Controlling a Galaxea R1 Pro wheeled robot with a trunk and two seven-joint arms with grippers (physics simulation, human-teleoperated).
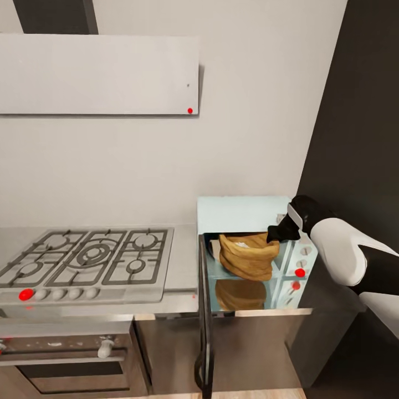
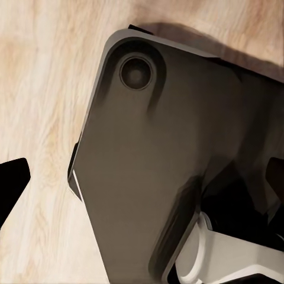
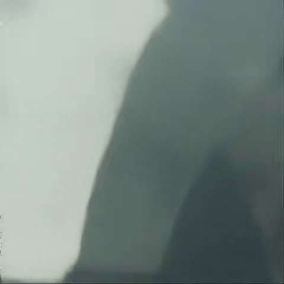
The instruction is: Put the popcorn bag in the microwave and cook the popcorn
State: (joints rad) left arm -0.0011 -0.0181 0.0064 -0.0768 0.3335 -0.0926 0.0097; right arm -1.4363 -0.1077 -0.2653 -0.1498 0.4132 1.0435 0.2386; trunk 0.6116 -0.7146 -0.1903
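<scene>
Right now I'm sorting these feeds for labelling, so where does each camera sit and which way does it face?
Head view: on the robot's head, facing forward and down at the gas hob and the open microwave holding the popcorn bag; the right arm reaches in.
Left wrist view: near the left gripper, facing down at the wood floor and the robot's dark base.
Right wrist view: near the right gripper, too close and blurred to identify anything.
Shared: nothing recognisable.
</scene>
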